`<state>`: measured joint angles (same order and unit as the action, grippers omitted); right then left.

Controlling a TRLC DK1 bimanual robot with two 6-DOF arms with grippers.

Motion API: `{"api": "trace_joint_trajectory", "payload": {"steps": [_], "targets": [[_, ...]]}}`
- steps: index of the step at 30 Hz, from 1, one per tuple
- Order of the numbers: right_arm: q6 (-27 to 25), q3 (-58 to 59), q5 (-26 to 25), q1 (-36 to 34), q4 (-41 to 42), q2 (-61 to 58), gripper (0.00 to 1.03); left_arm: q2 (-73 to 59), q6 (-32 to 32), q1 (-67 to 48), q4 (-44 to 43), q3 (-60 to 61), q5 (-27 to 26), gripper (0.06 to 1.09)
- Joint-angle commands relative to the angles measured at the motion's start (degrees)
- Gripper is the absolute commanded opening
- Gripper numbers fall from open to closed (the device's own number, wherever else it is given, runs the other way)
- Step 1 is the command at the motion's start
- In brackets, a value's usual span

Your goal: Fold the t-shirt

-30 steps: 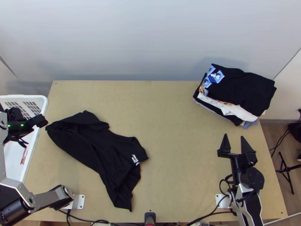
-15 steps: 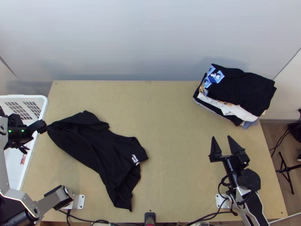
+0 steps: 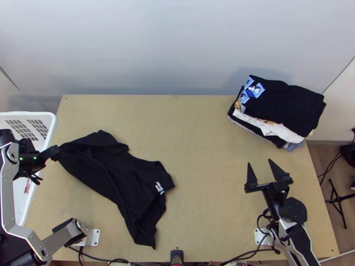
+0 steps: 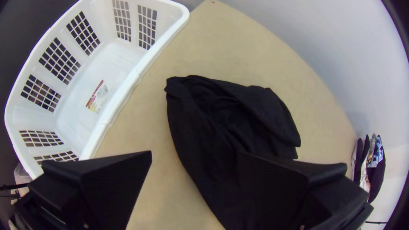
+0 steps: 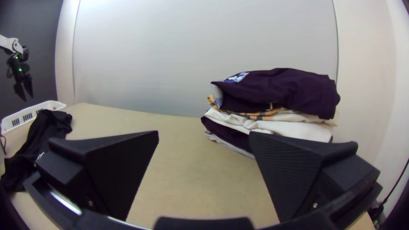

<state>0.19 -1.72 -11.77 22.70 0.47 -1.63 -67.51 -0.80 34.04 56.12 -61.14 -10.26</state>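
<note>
Because its nearest part hangs together loosely, expect the crumpled black cotton-looking T-shirt (image 3: 104, 166) to be light and limp. It lies bunched and unfolded on the light wooden table (image 3: 208, 133), robot's left side, one narrow corner (image 3: 148, 237) pointing at the near edge. That corner looks easy to pinch, but lifting it alone would probably just twist the cloth. Small white print (image 3: 159, 188) sits on a flap a bit farther up, likely stiffer than the rest; better grip beside it, not on it.

Right black two-fingered gripper (image 3: 260, 162): released, fingers wide apart, nothing held, well apart from shirt. Left black two-fingered gripper (image 4: 195, 153): also released and empty, raised near the shirt's outer end, by the white plastic basket (image 4: 136, 76).

Outer end (image 4: 183, 91) is rumpled, several layers; a shallow pinch may catch just one, a deep one the lot. Fabric shouldn't be fragile or very slippery. Best bet: two separated edge points, one per gripper, then pull taut to open it before folding. Can't tell hem from collar here.

Farthest: stack of folded dark and white clothes (image 3: 284, 106), far right corner, well apart from the shirt.
</note>
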Motion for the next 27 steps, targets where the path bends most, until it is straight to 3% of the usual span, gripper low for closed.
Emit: {"api": "trace_joint_trajectory", "payload": {"steps": [1, 7, 10, 12, 16, 18, 26, 27], "targets": [[-0.5, -10.0, 0.1, 5.3, -2.6, -13.8, 0.98, 0.3, 0.7, -1.3, -3.4, 3.1, 0.4, 1.04], [12.9, -35.3, 3.4, 10.2, -18.9, -42.5, 0.98, 0.3, 1.9, -2.3, -4.3, 3.7, 0.4, 1.04], [24.8, -44.9, 8.2, 15.1, -26.8, -52.0, 0.98, 0.2, 2.3, -2.3, -5.1, 4.4, 0.4, 1.04], [34.5, -47.8, 12.9, 16.8, -27.4, -56.0, 0.98, 0.2, 2.6, -2.3, -6.0, 5.2, 0.4, 1.04], [51.9, -50.2, 13.4, 22.7, -28.5, -62.6, 0.98, -0.1, 2.6, -2.4, -7.3, 6.6, 0.4, 1.04], [59.2, -51.4, 18.4, 24.8, -28.7, -67.2, 0.98, -0.2, 2.6, -2.5, -7.5, 6.7, 0.4, 1.04], [76.9, -55.2, 40.2, 32.1, -29.2, -82.7, 0.98, -0.2, 1.9, -2.6, -8.2, 7.8, 0.4, 1.04], [77.8, -55.5, 40.5, 33.2, -29.0, -83.9, 0.98, -0.2, 1.9, -2.6, -8.2, 7.9, 0.4, 1.04]]}}
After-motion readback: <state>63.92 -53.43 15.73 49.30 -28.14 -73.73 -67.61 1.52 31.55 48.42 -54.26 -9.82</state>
